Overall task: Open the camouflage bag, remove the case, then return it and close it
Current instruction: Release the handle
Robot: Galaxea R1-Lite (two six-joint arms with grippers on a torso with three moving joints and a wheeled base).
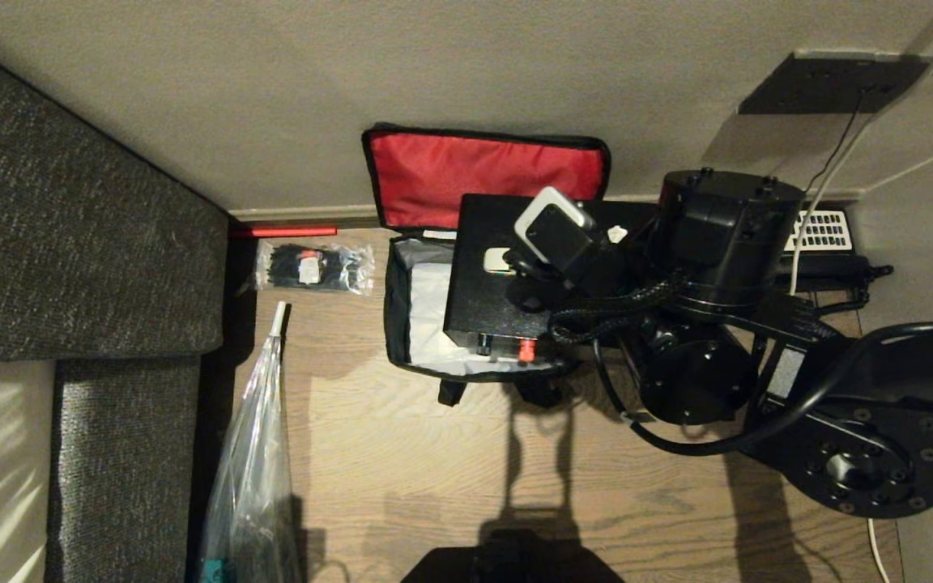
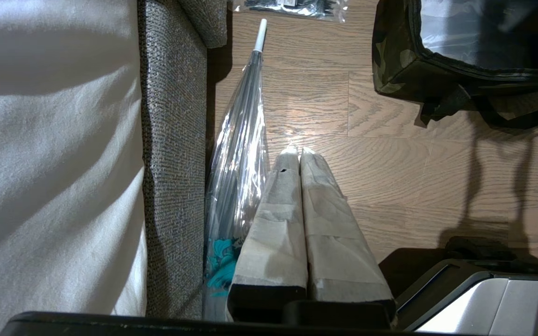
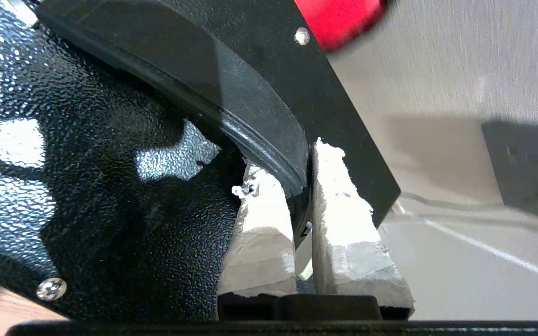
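I'm working on a wood floor (image 1: 402,453) against a pale wall, a grey sofa (image 1: 70,243) on my left. The camouflage bag (image 1: 402,324) sits open by the wall, its red-lined lid (image 1: 483,174) flipped back. The case (image 1: 491,300) hangs tilted over the bag's mouth, partly above its right side. My right gripper (image 3: 299,186) pinches the case's curved handle between its padded fingers (image 3: 343,205). I judge the case is travelling between bag and floor; I should keep it level and clear of the bag's rim, moving slowly so the handle doesn't slip. My left gripper (image 2: 297,154) rests pressed together, low near the sofa. The right arm hides the case's far end, and I can't see the bag's zipper.
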